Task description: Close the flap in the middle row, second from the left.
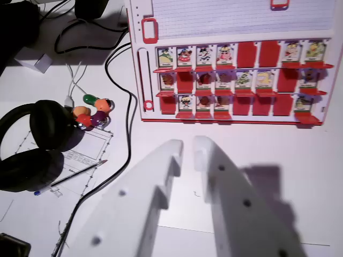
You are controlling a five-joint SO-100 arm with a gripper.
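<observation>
White tabletop (161, 144) all around, bright and flat. Big white plastic gripper (188, 143) low in the middle, two thick fingers (206, 147) pointing up at the board, tips a little apart with a thin gap between, nothing held, not touching the board. Red plastic game board (236, 115) with three rows of little picture flaps lying flat near the top right, with a lined white sheet (241, 16) along its far side. Middle row, second flap from the left (184, 81) red, no clear picture on it; hard to tell if up or down. Well apart from the gripper tips. Black round headphones (32, 144) on the left, lying on the table. Thin black cable (126, 101) snaking down between headphones and board. White paper with printed drawings (86, 152) under a thin pen (75, 175). Small bunch of colourful round beads (94, 112), green, orange, purple, just beside the headphones. Small white box (33, 60) up on the far left.
</observation>
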